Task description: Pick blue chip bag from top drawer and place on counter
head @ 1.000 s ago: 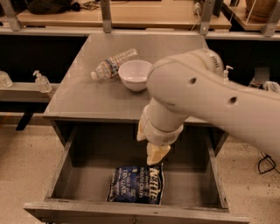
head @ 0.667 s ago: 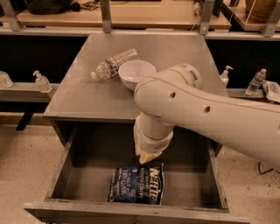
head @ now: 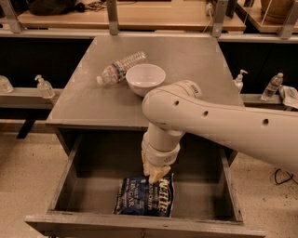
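The blue chip bag lies flat on the floor of the open top drawer, near its front panel, with white "Kettle" lettering facing up. My gripper hangs from the white arm down into the drawer, right above the bag's upper edge and seemingly touching it. The arm's wrist hides most of the gripper. The counter is the grey cabinet top behind the drawer.
A white bowl and a lying plastic water bottle sit on the counter's left middle. Sanitizer bottles stand on side ledges left and right. A tan wooden bench runs along the back.
The arm has swung left and lowered; the gripper has come down from mid-drawer height to the bag's top edge. The bag has not moved.
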Controlling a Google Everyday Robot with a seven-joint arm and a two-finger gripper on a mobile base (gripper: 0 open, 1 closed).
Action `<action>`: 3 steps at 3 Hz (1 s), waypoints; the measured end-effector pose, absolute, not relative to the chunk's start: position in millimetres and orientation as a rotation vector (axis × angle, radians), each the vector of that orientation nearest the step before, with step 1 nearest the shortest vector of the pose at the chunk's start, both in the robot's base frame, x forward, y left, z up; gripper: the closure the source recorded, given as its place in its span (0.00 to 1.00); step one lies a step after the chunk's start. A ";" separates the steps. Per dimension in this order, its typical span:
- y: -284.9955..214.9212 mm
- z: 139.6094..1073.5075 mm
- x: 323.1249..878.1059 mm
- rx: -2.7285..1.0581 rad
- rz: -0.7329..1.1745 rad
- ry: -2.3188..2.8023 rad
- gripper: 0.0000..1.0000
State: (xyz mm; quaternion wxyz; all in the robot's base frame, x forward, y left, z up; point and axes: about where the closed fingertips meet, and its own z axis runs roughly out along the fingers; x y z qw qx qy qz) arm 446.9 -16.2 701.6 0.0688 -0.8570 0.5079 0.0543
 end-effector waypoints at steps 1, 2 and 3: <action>-11.2 684.4 439.3 -2.637 0.288 1.500 0.63; -5.1 670.8 433.5 -2.676 0.338 1.462 0.61; 0.7 663.8 430.8 -2.675 0.383 1.424 0.51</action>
